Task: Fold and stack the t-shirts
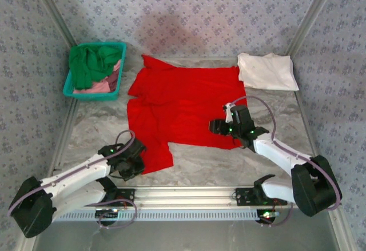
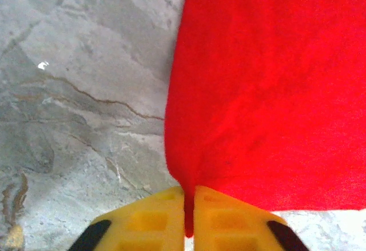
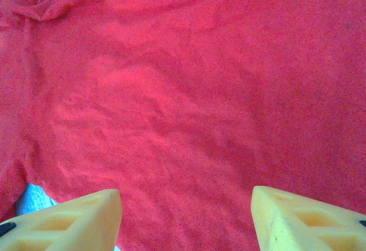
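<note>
1. We see a red t-shirt [image 1: 183,105] spread open across the middle of a grey marbled table [image 1: 229,168]. It lies mostly flat, with wrinkles and a rumpled patch along its left side.
2. The left gripper [image 1: 132,159] sits at the near left corner of the red t-shirt, low by the table. In the left wrist view, this gripper [image 2: 189,199] has its yellow fingers [image 2: 151,219] pressed together, with a thin fold of the red cloth pinched between them. From that pinch the shirt fans out ahead and to the right, and bare table lies to the left.
3. The right gripper [image 1: 220,127] is over the near right part of the same shirt, close to its near edge. In the right wrist view, this gripper [image 3: 186,205] has its two yellow fingers set wide apart with nothing between them. Gently wrinkled red cloth lies beneath them, and a sliver of pale surface shows at the lower left corner of the view.
4. A white t-shirt [image 1: 267,71] lies folded at the far right of the table, just beside the far right corner of the red t-shirt and well apart from both grippers.
5. A teal basket [image 1: 68,84] stands at the far left of the table. It holds a green t-shirt [image 1: 90,65] heaped on top, with a pink t-shirt [image 1: 106,85] showing beneath it along the near and right sides.
</note>
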`<state>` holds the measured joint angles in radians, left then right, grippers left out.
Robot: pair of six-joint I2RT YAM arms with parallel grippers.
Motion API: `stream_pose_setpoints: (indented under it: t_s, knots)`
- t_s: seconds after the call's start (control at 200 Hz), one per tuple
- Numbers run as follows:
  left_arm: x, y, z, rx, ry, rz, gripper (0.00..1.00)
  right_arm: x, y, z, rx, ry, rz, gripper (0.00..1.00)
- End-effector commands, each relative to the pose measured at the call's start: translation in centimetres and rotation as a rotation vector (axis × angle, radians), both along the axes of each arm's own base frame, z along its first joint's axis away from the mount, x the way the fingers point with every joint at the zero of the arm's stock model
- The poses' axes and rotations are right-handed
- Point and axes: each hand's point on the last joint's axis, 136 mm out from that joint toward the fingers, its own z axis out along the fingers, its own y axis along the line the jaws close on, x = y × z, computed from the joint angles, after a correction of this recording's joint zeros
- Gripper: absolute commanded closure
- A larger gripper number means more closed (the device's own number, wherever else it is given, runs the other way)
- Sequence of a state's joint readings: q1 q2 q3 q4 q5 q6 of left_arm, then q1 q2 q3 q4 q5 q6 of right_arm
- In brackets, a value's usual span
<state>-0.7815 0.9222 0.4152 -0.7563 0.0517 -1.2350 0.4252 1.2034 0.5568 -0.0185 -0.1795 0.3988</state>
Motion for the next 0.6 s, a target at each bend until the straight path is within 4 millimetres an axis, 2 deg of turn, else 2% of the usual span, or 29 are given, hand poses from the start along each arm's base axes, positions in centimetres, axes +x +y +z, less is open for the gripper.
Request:
stream_pose_setpoints:
  t_s: [0.0,0.115,0.22,0.335,0.46,0.595]
  knots:
    - [0.1,0.4,0.2,0.032,-0.007,-0.009,1.00,0.2,-0.4,1.0,-0.005,-0.013,-0.027,0.36]
    - [0.5,1.2,1.5,0.077,-0.034,-0.010,1.00,-0.5,-3.2,1.4,-0.053,0.057,-0.180,0.36]
    - [1.4,2.2,3.1,0.111,-0.099,0.007,1.00,-3.0,-7.3,0.5,-0.084,0.214,-0.394,0.36]
    - [1.9,3.1,3.7,0.119,-0.135,0.036,1.00,-6.2,-11.3,-1.1,-0.030,0.380,-0.604,0.36]
    - [2.1,3.8,3.7,0.124,-0.138,0.045,1.00,-8.3,-14.0,-2.8,0.058,0.482,-0.727,0.37]
    - [2.3,3.8,3.4,0.119,-0.150,0.040,1.00,-8.7,-15.0,-3.9,0.070,0.544,-0.734,0.39]
